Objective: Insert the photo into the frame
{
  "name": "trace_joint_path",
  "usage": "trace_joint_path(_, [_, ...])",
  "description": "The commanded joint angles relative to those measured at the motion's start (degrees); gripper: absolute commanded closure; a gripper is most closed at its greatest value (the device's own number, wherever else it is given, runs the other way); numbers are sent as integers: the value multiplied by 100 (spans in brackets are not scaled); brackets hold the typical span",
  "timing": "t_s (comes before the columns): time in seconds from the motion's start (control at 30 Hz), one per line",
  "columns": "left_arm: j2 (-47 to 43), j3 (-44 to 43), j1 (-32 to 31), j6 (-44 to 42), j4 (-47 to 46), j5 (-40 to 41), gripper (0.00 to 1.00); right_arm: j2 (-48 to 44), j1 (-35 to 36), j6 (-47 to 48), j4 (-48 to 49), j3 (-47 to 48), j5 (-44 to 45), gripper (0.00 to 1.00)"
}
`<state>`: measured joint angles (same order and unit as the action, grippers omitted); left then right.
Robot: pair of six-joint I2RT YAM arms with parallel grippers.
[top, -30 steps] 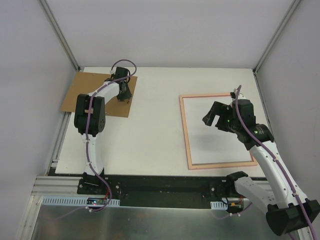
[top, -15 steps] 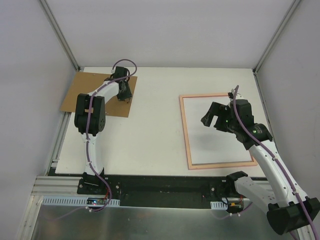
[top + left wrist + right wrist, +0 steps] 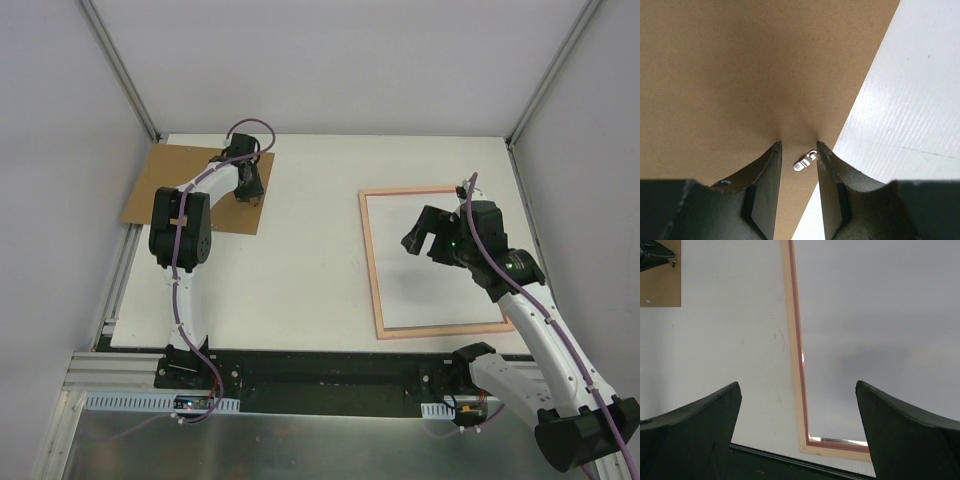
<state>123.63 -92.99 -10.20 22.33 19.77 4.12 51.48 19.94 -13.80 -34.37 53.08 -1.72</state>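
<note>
The salmon-pink frame (image 3: 369, 262) lies flat at the right of the table; it also shows in the right wrist view (image 3: 796, 350). A plain white surface (image 3: 435, 265) fills it. I cannot tell whether that is the photo's white back; no landscape print shows. My right gripper (image 3: 418, 240) hovers over the frame's upper middle, jaws wide open and empty (image 3: 798, 385). My left gripper (image 3: 246, 192) rests its tips on the brown cardboard backing board (image 3: 180, 190) at its right edge. Its jaws (image 3: 799, 145) stand narrowly apart around a small metal tab (image 3: 805, 161).
The backing board (image 3: 730, 75) overhangs the table's far left edge; it also shows in the right wrist view (image 3: 662, 285). Enclosure walls stand on three sides. A black rail (image 3: 330, 380) carrying the arm bases runs along the near edge.
My right gripper has drifted slightly left over the frame. The left arm has not moved.
</note>
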Motion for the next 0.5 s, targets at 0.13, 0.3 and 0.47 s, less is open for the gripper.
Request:
trace_joint_path(0.13, [143, 220, -220, -123, 317, -342, 68, -130, 45, -44, 141, -17, 101, 0])
trace_joint_path(0.3, [152, 264, -255, -80, 414, -280, 68, -165, 45, -43, 124, -8, 119, 0])
trace_joint_path(0.47, [91, 404, -281, -9, 431, -298, 70, -183, 53, -61, 132, -34, 101, 0])
